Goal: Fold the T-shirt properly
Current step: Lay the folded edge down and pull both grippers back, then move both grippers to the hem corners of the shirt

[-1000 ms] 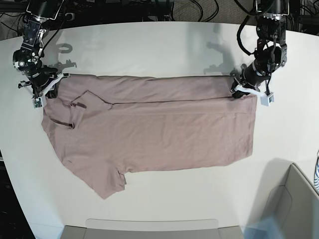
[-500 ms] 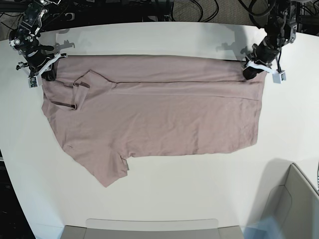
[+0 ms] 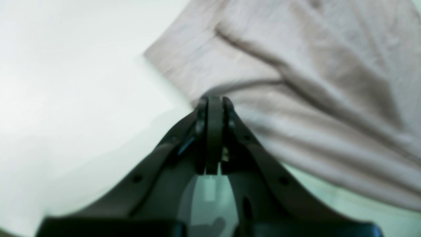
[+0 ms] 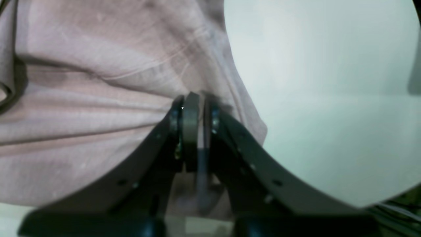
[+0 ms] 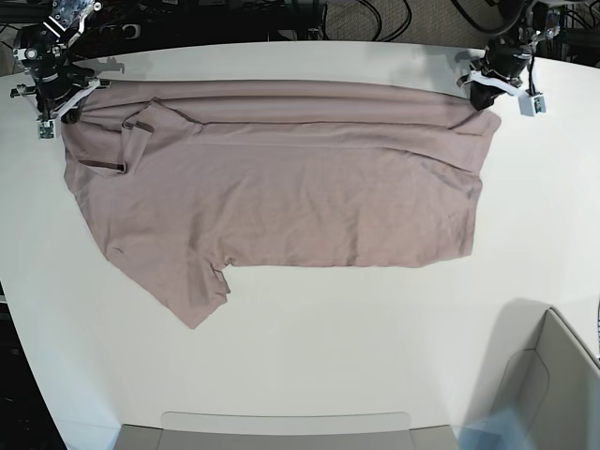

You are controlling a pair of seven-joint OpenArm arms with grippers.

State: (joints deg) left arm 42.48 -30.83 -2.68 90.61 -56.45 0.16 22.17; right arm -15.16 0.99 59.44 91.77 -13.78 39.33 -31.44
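Observation:
The mauve-pink T-shirt (image 5: 281,187) lies spread across the white table (image 5: 328,375), neck and sleeve at the left, hem at the right. Its far edge is pulled taut near the table's back edge. My left gripper (image 5: 480,92) is shut on the shirt's far right corner; the left wrist view shows the closed fingers (image 3: 213,131) pinching the fabric (image 3: 312,82). My right gripper (image 5: 67,105) is shut on the far left shoulder corner; the right wrist view shows its closed fingers (image 4: 192,131) on the cloth (image 4: 98,82).
A grey bin (image 5: 553,394) stands at the front right corner. A pale tray edge (image 5: 281,427) runs along the front. Cables (image 5: 356,19) lie behind the table's back edge.
Both grippers have pulled the shirt's far edge toward the back of the table. The folded-over top strip is still folded and the whole shirt has slid back.

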